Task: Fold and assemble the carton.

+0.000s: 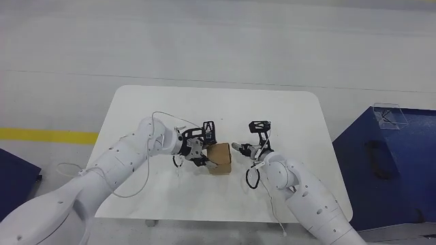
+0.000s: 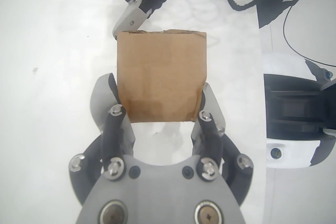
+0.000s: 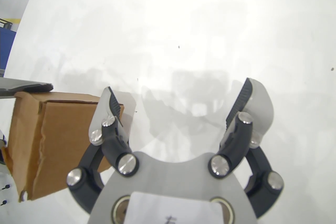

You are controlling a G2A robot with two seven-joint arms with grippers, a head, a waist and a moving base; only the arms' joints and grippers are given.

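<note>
Left tool [image 2: 160, 101] pinches the carton [image 2: 161, 72]: one finger [image 2: 105, 93] on each side of its near end, pads pressed against the cardboard. In the top view the left tool [image 1: 206, 146] sits on the carton's left side, its arm coming in from the near left corner of the table [image 1: 293, 109].

Right tool [image 3: 178, 109] is spread wide, with bare table between its fingers. One finger [image 3: 113, 109] is at the carton's [image 3: 60, 141] corner; touching or just beside it, cannot tell. From the left wrist view the right tool [image 2: 136, 7] is at the carton's far end, one fingertip meeting the far corner. In the top view the right tool [image 1: 246, 136] is just right of the carton [image 1: 219, 158].

Carton is brown cardboard, box-shaped, held up above the table near the front middle, between the two tools. Top face flat and plain. Far edge looks rough and a bit ragged. The side face in the right wrist view has a crease running down it. A dark finger [image 3: 23, 88] of the left tool lies at its upper edge there.

Table [image 3: 183, 12] is white, with a few small dark specks. A blue bin [image 1: 388, 163] stands on the floor to the right of the table, and a yellow floor line [image 1: 48, 136] runs on the left.
</note>
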